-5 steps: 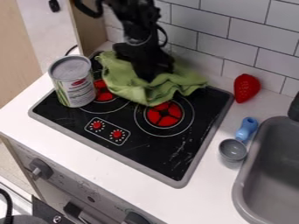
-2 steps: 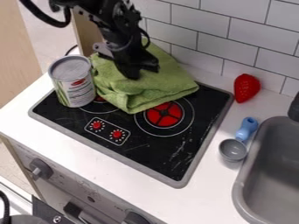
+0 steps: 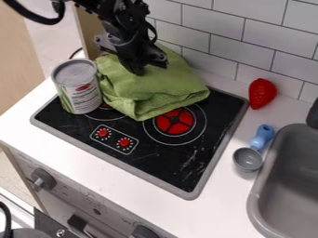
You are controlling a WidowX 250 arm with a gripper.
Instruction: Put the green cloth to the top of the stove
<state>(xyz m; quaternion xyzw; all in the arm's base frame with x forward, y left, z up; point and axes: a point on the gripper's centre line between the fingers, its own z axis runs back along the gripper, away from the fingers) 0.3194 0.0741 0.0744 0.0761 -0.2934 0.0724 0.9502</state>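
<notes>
Looks near release, with green cloth [image 3: 152, 93] on stove [image 3: 195, 160]; can't tell tool [image 3: 138, 69] open from closed; should free cloth, then lift.

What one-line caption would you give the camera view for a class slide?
Black gripper at a green cloth heaped toward the back of a toy stove, beside a tin can.

Green cloth [image 3: 152, 88], black stovetop [image 3: 186, 167]

The stovetop is edged in grey; its burner [image 3: 175, 122] is coloured red and ringed in white. Red is worn by the strawberry [image 3: 262, 93], blue by the scoop handle [image 3: 263, 134]. White tiles [image 3: 261, 30] are outlined in grey.
</notes>
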